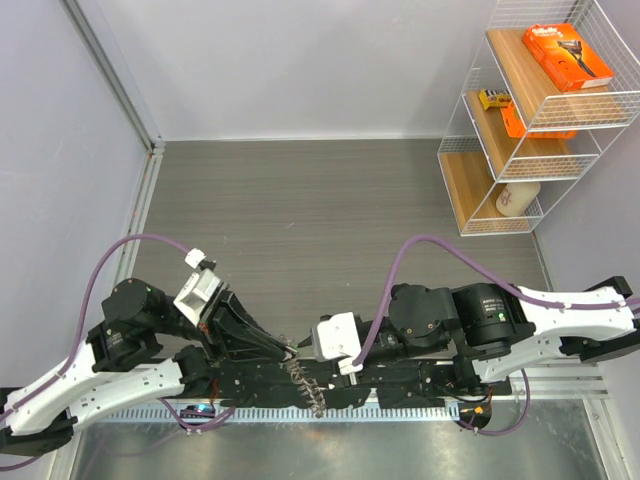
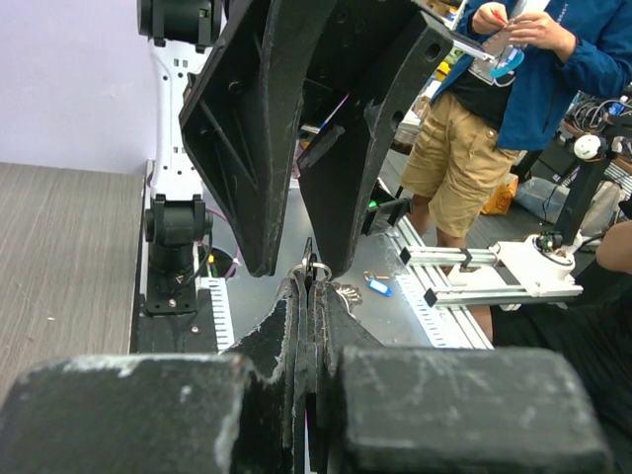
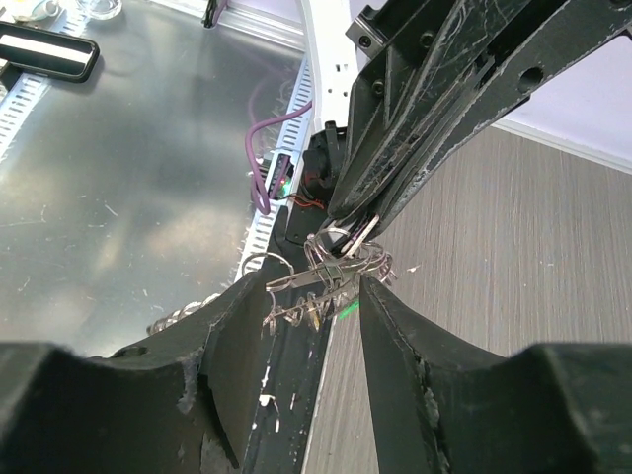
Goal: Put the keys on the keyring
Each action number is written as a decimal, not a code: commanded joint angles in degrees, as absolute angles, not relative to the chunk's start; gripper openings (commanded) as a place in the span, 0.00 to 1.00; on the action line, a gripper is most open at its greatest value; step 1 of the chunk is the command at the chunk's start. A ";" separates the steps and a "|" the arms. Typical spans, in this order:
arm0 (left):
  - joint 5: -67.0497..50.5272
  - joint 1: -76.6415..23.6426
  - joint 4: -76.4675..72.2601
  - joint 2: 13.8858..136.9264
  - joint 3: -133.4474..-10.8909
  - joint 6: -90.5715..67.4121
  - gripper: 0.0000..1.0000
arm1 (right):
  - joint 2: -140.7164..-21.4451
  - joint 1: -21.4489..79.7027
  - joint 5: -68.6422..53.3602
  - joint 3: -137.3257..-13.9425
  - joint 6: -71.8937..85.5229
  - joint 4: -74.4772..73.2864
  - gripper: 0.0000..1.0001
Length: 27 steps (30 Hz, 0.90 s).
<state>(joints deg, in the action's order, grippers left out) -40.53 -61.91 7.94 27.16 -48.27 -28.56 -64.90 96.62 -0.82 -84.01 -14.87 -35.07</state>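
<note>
Keyring (image 3: 334,265) in left claw (image 2: 308,282), orange box (image 1: 567,56) (unreadable)

Overhead view; opposed close wrist views, keyring (image 3: 331,272) common

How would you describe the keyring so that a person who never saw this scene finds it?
At the near edge of the table, the left gripper and the right gripper meet tip to tip. Between them is the keyring, a thin silver ring. Only it carries a long bunch of small silver rings.
</note>
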 commanded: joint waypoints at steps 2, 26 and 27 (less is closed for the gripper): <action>-41.66 -61.96 4.39 26.54 -50.89 -29.88 0.00 | -65.04 96.15 -1.40 -86.48 -14.86 -31.73 0.48; -41.22 -61.96 4.39 24.70 -50.27 -29.97 0.00 | -68.91 94.13 -5.62 -87.89 -14.06 -30.67 0.23; -41.13 -61.88 4.57 24.61 -50.19 -29.88 0.00 | -68.82 94.13 -5.62 -87.72 -13.98 -30.76 0.19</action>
